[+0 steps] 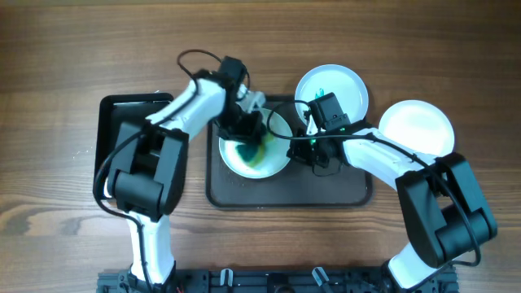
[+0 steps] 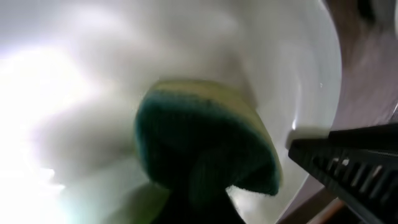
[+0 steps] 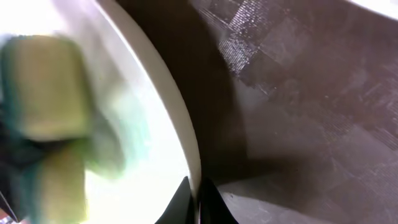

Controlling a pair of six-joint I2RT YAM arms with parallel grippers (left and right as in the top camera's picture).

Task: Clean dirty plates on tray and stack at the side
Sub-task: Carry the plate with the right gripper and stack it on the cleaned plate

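Observation:
A white plate with a faint green trace lies on the left part of the dark grey-brown tray. My left gripper is shut on a green-and-yellow sponge and presses it onto this plate. My right gripper is shut on the plate's right rim, one finger on each side. A second plate with a small teal smear sits at the tray's far edge. A third, clean plate rests on the table to the right.
A smaller glossy black tray lies at the left, under my left arm. The wooden table surrounds both trays. The right wrist view shows bare tray surface beside the plate, and the blurred sponge.

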